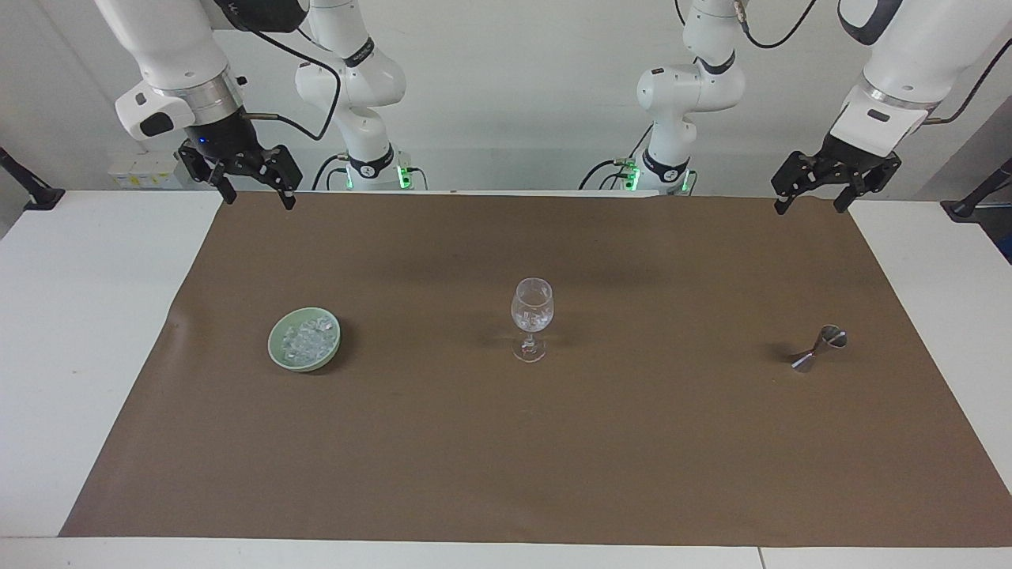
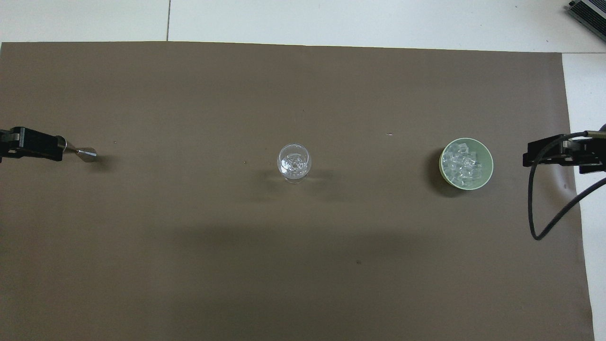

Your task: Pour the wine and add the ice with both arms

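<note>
A clear stemmed wine glass stands upright mid-mat, also in the overhead view; glinting chunks show inside it. More ice fills a pale green bowl toward the right arm's end. A steel jigger stands upright toward the left arm's end. My right gripper hangs open and empty over the mat's corner by the robots. My left gripper hangs open and empty over the other such corner.
A brown mat covers most of the white table. A black cable loops down from the right wrist. Black clamp mounts sit at both table ends.
</note>
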Controlling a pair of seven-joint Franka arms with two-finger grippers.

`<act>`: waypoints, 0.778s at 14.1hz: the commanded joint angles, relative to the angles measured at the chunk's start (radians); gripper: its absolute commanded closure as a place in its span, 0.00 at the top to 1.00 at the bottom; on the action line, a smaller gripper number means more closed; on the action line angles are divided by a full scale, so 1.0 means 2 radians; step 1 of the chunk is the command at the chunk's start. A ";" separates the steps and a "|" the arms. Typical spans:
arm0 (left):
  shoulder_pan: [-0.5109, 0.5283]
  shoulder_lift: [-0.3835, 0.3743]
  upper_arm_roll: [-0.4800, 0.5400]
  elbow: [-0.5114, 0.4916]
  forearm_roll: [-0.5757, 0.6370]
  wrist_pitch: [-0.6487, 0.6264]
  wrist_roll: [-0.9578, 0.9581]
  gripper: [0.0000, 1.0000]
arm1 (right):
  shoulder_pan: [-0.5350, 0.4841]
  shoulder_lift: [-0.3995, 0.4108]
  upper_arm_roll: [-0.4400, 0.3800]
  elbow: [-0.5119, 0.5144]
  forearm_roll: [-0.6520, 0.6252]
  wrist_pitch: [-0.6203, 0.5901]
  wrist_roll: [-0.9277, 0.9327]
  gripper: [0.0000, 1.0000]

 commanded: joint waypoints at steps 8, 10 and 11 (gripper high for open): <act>0.005 -0.001 -0.002 -0.017 -0.002 0.006 0.011 1.00 | 0.000 -0.011 0.001 -0.013 -0.002 0.004 -0.006 1.00; 0.005 -0.001 -0.002 -0.017 -0.002 0.006 0.011 1.00 | 0.000 -0.011 0.001 -0.013 -0.001 0.004 -0.006 1.00; 0.005 -0.001 -0.002 -0.017 -0.002 0.006 0.011 1.00 | 0.000 -0.011 0.001 -0.013 -0.001 0.004 -0.006 1.00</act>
